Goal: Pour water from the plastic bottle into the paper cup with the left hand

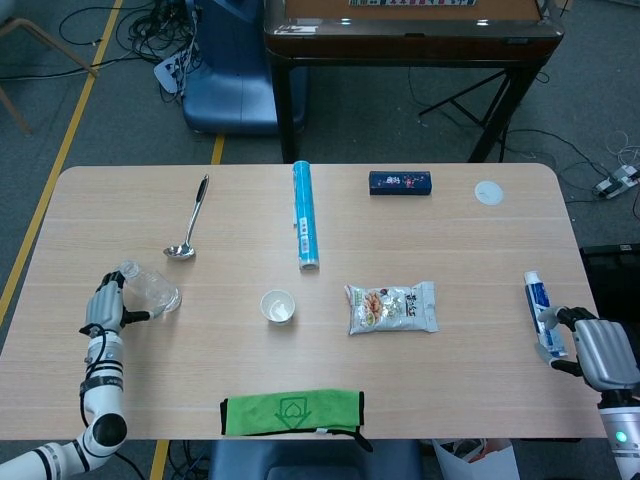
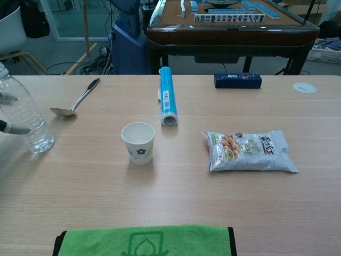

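left hand: fingers around clear plastic bottle, uncapped, little water | paper cup: well to the hand's right, empty-looking | right hand: grasp unclear, beside toothpaste tube | risk: loose side grip slips mid-tilt; light cup tips.

No print on any label can be read
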